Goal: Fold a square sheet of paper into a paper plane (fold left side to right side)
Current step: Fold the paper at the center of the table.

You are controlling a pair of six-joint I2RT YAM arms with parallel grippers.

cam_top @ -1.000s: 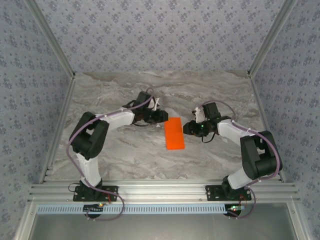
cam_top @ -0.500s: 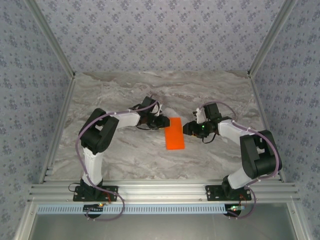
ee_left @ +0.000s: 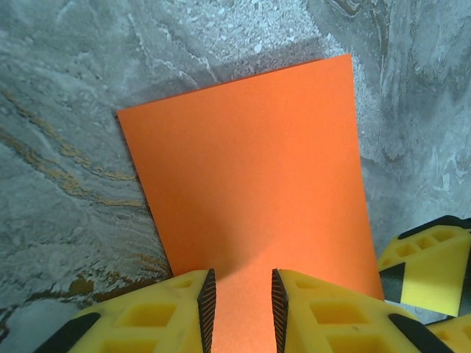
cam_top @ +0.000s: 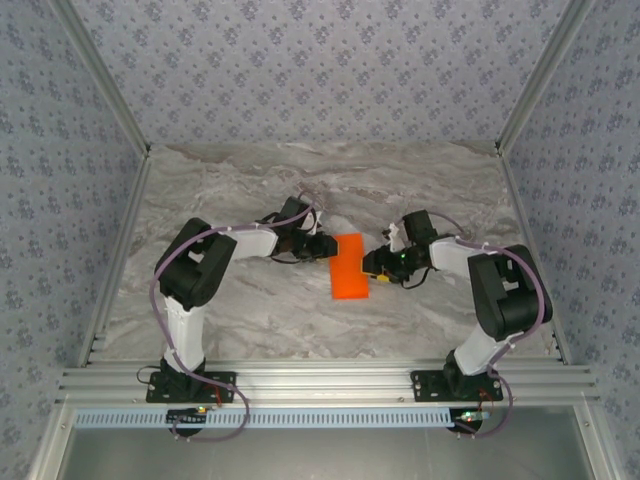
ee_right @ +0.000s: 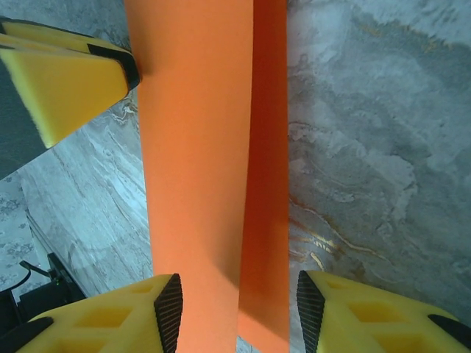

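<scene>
Left gripper [cam_top: 324, 246] sits low at the far left corner of the sheet of paper [cam_top: 349, 268], its jaws parted by a narrow gap. In the left wrist view flat orange shows through that gap, so nothing is pinched; whether the tips press on the paper cannot be told. Right gripper [cam_top: 373, 266] is at the sheet's right edge, about halfway along it, with its jaws spread wider and released. In the right wrist view one jaw stands over the orange surface and the other over the bare table just beside the paper's edge.

The sheet of paper lies in the middle of the table [cam_top: 230, 310], between the two grippers. It is folded to a rectangle, longer front to back than across, bright orange and unmarked. The right wrist view shows two layers: a wide upper layer [ee_right: 195, 162] and, along one long side, a narrow darker strip [ee_right: 268, 184] of the lower one left uncovered. One of the right gripper's fingers [ee_left: 430, 268] shows just beside the sheet's edge in the left wrist view. One of the left gripper's fingers [ee_right: 66, 81] meets the sheet's other edge in the right wrist view
</scene>
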